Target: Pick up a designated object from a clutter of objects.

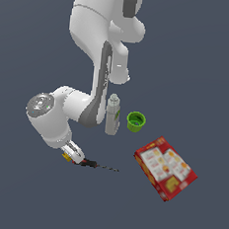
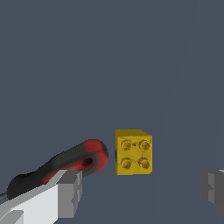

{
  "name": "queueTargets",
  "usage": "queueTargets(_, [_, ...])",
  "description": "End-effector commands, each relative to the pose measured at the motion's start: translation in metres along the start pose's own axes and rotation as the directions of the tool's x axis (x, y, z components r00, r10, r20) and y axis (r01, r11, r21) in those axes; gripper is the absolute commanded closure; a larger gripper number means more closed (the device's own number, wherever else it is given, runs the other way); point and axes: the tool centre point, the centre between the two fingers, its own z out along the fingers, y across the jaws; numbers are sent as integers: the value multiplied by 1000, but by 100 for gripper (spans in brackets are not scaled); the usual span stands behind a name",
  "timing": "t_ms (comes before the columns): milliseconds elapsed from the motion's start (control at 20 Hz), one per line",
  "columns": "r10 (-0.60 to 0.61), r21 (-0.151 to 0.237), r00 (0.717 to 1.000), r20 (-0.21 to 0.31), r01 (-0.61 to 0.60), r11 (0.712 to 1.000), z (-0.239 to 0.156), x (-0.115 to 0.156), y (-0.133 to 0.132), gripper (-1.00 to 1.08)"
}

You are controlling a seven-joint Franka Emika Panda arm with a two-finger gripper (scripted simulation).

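Note:
The designated object is a tiny yellow block (image 2: 133,152) with studs on top, lying on the grey floor. In the exterior view the yellow block (image 1: 67,156) peeks out under the arm's hand at the exterior view's left. The gripper (image 2: 141,192) is open, its fingers (image 2: 70,192) standing on either side of the block and just above it, holding nothing. The screwdriver's red-and-black handle (image 2: 65,164) lies right beside the block, close to one finger. In the exterior view the screwdriver (image 1: 95,165) points toward the exterior view's right.
A white bottle (image 1: 112,115) stands upright near the arm. A small green cup (image 1: 136,121) sits just to its right in the exterior view. A red printed box (image 1: 165,168) lies flat further right.

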Motion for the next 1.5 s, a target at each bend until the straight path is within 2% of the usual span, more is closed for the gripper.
queueTargets(0, [0,0,1000,0,0,1000,3,0,0,-92])
queueTargets(450, [2,0,1000,-1,-2,1000,44,0,1,-92])
queueTargets(700, [2,0,1000,-1,-2,1000,51,1,0,-92])
queueTargets(750, [2,0,1000,-1,-2,1000,51,1,0,108])
queueTargets(1200, [2,0,1000,-1,-2,1000,51,1,0,108])
queueTargets(1250, [6,12,999,-42,-5,1000,28,16,-1,108])
queueTargets(1450, [6,12,999,-41,-5,1000,24,15,-1,108])
